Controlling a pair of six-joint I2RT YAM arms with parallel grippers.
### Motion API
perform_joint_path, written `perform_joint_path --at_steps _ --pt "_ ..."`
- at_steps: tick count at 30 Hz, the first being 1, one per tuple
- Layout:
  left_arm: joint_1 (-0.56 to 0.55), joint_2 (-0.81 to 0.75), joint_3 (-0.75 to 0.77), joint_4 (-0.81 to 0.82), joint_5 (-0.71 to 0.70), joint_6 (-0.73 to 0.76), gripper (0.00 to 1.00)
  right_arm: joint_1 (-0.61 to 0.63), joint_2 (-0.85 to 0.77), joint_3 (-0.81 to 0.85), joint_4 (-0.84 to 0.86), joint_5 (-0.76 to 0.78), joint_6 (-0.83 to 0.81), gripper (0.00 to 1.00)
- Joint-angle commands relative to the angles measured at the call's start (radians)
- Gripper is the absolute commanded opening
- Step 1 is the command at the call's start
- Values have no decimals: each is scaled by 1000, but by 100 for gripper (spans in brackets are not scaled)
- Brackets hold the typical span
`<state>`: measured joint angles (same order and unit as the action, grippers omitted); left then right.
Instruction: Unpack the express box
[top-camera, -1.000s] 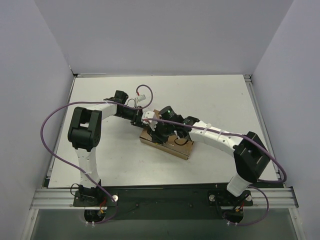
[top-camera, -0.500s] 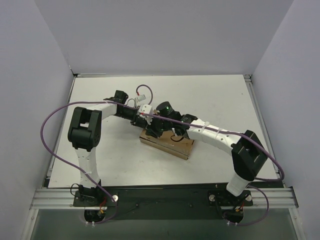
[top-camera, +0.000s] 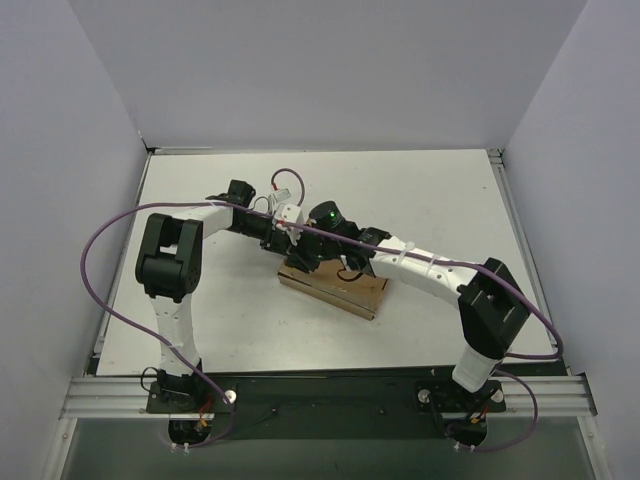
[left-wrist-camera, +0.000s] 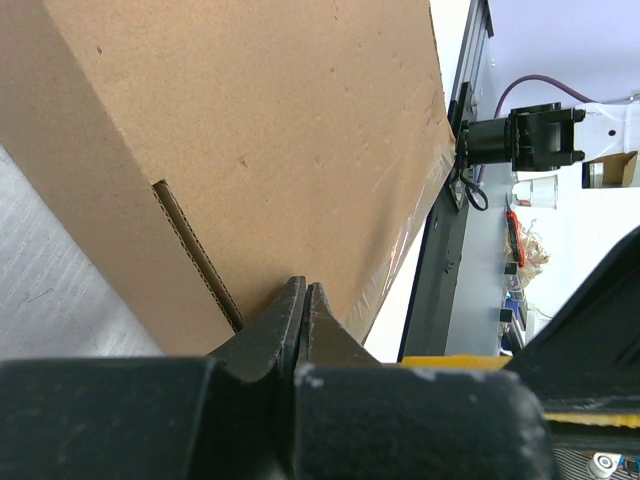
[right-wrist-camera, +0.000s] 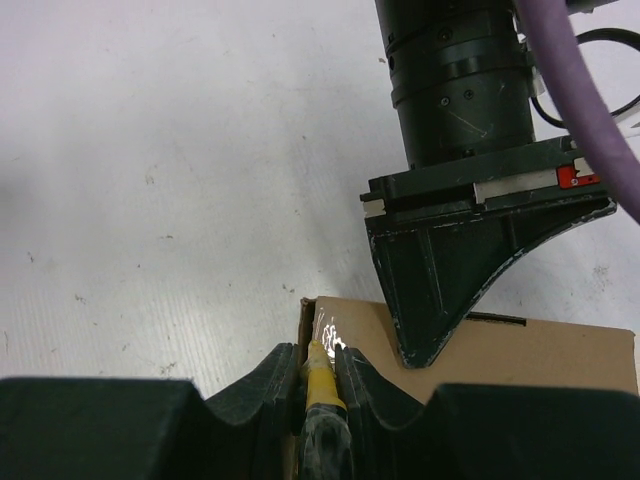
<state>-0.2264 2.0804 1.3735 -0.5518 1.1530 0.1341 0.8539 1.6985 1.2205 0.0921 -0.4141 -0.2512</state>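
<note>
White table (top-camera: 440, 200), box (top-camera: 350, 295) sits mid-table with the lid down. Left claw (left-wrist-camera: 303, 295) is pressed together, tips on the box. Right claw (right-wrist-camera: 318, 358) pinches the knife (right-wrist-camera: 320, 385), blade at a box corner. Looks like the seam-cutting step; next up is probably a steady drag along the edge.

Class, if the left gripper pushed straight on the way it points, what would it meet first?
The flat brown cardboard express box: the shut left gripper points straight at its surface and seems to be touching it, though depth is unclear.
</note>
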Motion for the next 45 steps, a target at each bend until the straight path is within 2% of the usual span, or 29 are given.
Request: perform_joint_path --at_steps 1,15,33,45 --pt "13 41 10 4 -119 33 0 16 -26 40 80 1 35 0" --pt "13 50 16 0 -121 33 0 40 12 10 87 66 15 0" --pt "15 66 27 1 -125 25 0 43 20 -15 32 72 1 0" --pt "12 86 48 -19 -145 76 0 19 -111 -127 -51 87 -45 0"
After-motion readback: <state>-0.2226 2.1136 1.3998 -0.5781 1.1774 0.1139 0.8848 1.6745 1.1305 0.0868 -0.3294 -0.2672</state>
